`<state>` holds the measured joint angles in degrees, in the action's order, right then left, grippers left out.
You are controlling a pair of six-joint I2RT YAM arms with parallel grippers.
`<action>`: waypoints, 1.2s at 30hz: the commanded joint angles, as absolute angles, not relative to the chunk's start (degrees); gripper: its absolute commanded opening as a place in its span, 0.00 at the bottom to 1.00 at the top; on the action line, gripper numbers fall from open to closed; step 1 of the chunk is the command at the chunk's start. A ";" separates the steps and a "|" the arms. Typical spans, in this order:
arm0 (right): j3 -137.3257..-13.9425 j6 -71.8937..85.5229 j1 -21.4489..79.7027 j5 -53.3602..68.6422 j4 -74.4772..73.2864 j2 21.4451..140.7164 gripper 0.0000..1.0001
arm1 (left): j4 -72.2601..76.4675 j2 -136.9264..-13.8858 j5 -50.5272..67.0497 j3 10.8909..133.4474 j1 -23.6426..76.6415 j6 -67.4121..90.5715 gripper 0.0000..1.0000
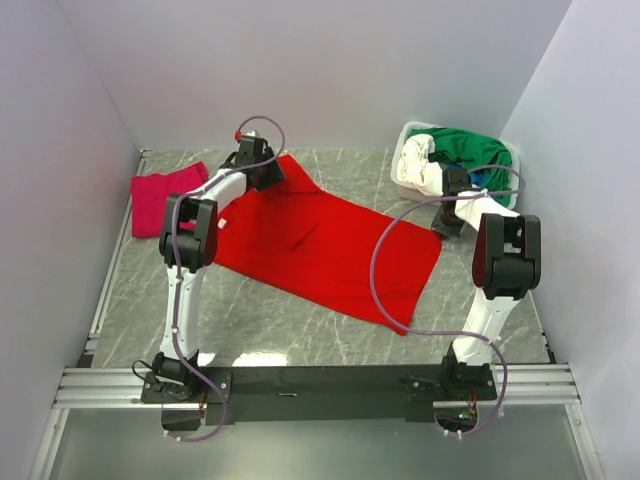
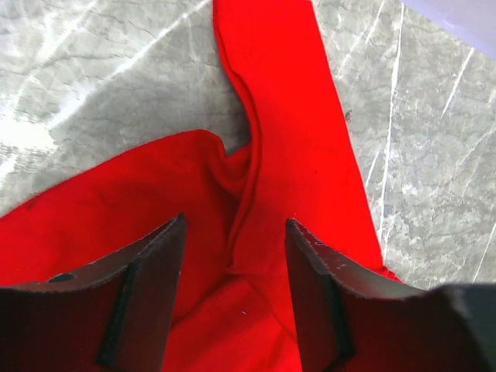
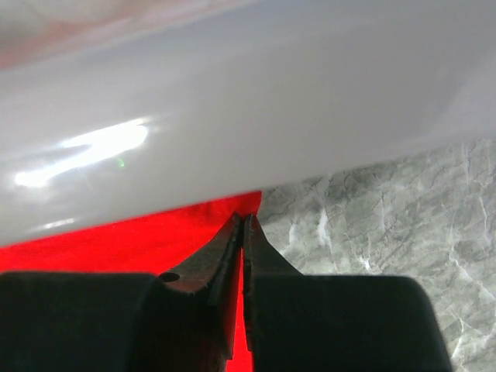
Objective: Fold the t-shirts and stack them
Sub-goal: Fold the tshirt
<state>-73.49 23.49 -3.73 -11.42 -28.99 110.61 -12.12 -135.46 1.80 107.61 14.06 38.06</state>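
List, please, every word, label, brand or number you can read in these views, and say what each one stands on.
None: no readable text shows on the red t-shirt, the pink t-shirt, the white basket with its clothes, or the marble-patterned table.

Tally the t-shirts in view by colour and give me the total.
red t-shirt: 1, spread on the table
pink t-shirt: 1, at the far left
green t-shirt: 1, in the basket
white t-shirt: 1, in the basket
blue t-shirt: 1, in the basket, only a sliver shows
Total: 5 in view; the basket may hide more.
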 commanded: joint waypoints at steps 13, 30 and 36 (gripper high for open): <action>-73.48 22.76 -3.96 -12.22 -29.44 110.92 0.06 | -14.15 -135.70 1.06 111.71 16.26 36.30 0.52; -73.56 22.50 -3.96 -11.69 -29.53 110.57 0.05 | -15.91 -136.40 -2.99 111.62 16.87 35.95 0.50; -73.56 22.41 -3.96 -11.78 -29.62 110.65 0.05 | -13.98 -136.58 -0.97 110.48 16.96 36.47 0.32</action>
